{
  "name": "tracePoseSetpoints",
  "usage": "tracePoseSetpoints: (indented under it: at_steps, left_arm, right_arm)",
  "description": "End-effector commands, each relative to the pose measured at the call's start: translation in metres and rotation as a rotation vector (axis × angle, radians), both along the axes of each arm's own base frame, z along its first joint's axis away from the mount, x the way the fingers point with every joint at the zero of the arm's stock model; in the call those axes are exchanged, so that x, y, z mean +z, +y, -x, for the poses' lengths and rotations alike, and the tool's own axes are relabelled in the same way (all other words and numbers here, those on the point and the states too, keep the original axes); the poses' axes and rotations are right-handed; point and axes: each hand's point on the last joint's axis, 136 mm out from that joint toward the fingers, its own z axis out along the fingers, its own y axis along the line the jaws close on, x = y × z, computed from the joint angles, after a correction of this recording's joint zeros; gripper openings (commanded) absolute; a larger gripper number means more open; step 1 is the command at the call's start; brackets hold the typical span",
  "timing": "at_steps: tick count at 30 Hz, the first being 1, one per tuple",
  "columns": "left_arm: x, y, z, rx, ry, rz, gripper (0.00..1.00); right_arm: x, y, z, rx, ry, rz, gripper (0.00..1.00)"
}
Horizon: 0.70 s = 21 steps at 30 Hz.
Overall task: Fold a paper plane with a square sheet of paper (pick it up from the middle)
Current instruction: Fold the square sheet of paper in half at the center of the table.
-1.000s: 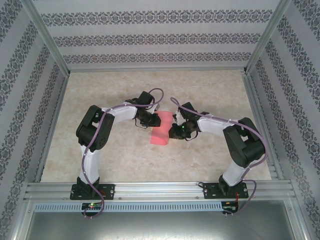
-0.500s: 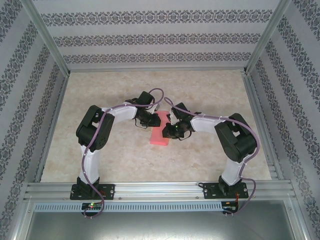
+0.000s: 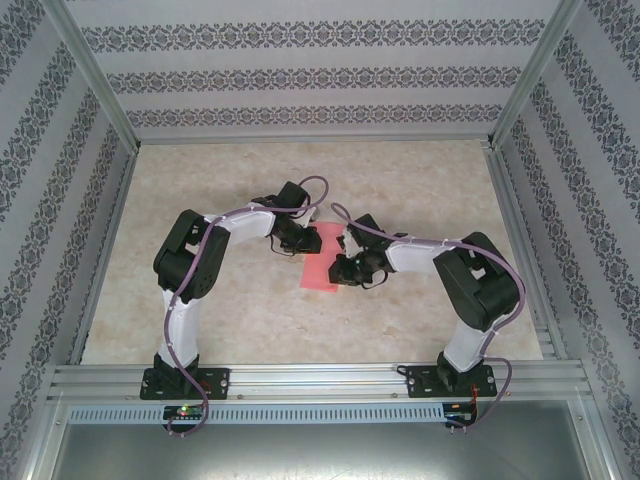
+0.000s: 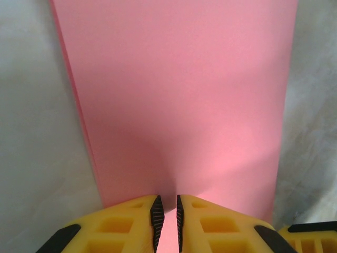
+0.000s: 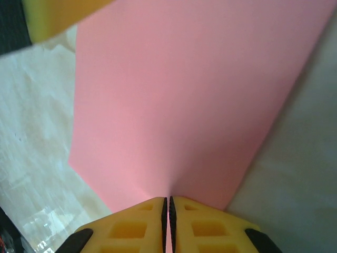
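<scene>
My left claw [image 4: 167, 221] is pinched nearly shut on the square sheet of paper [image 4: 179, 105] at its 10 o'clock edge, and my right claw [image 5: 168, 221] is clamped on its 3 o'clock edge. The sheet sits at the middle of the desk [image 3: 420, 180]. I should line the edges up squarely before creasing.

Paper [image 4: 179, 95]: pink, thin, matt, smooth. Left fingers [image 4: 134, 211] and right fingers [image 5: 195, 208]: yellow moulded plastic, matt. Pads [image 4: 157, 216]: black, ribbed. Table [image 3: 420, 180]: beige marble-look surface, smooth, slight sheen. Frame [image 3: 320, 378] at 6 o'clock: bare ribbed aluminium. Walls [image 3: 300, 80]: matt patterned covering.
</scene>
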Motion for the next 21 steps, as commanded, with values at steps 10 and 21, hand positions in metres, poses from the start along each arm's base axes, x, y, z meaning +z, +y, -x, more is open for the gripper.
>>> tracePoseSetpoints:
  at_steps: [10, 21]
  left_arm:
    - [-0.058, 0.041, 0.038, -0.009, 0.169, -0.221, 0.22]
    - [-0.057, 0.040, 0.039, -0.006, 0.167, -0.210, 0.22]
  right_arm:
    - [-0.013, -0.022, 0.058, 0.011, 0.122, 0.076, 0.13]
    - [0.034, 0.016, 0.008, -0.061, 0.008, -0.132, 0.13]
